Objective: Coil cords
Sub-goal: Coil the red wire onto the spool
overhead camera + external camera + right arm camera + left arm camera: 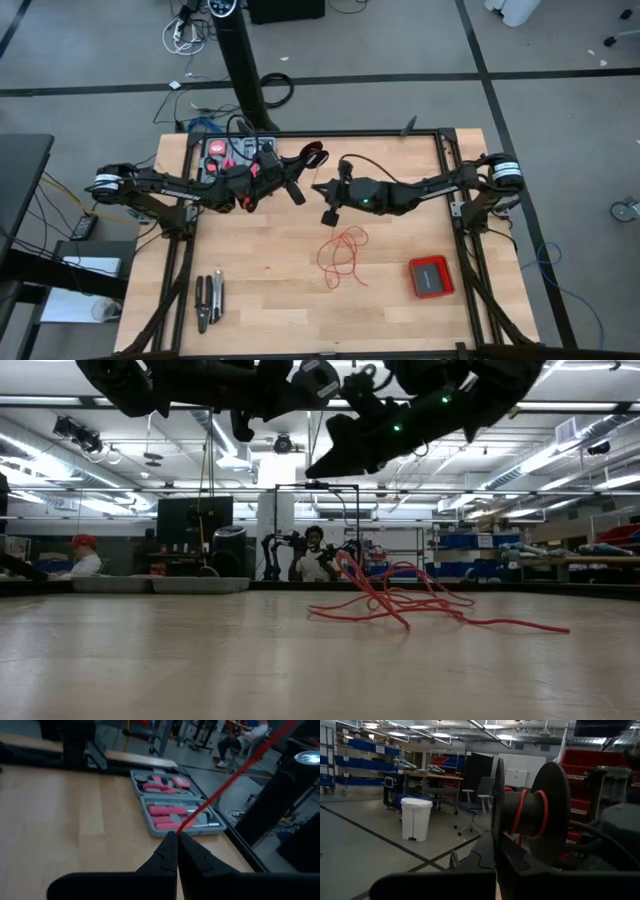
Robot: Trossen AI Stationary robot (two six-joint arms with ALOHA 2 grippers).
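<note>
pale wood-grain table (260,300); left jaws clamp round black spool (540,812); right jaws pinch thin red wire (225,787).

We find the bench (260,290) to be pale wood, laid in butcher-block strips, smooth with a matt finish. The red wire (342,252) lying on it below the right end effector (176,836) looks plastic-coated, smooth and slightly glossy. The right end effector's fingers (165,857) are dark matt plastic. At the left end effector (496,865) we note a black spool (555,815) of smooth matt plastic. Beyond the right end effector a grey tool case (172,805) appears moulded plastic. The red box (431,276) looks smooth plastic, red-edged.
</note>
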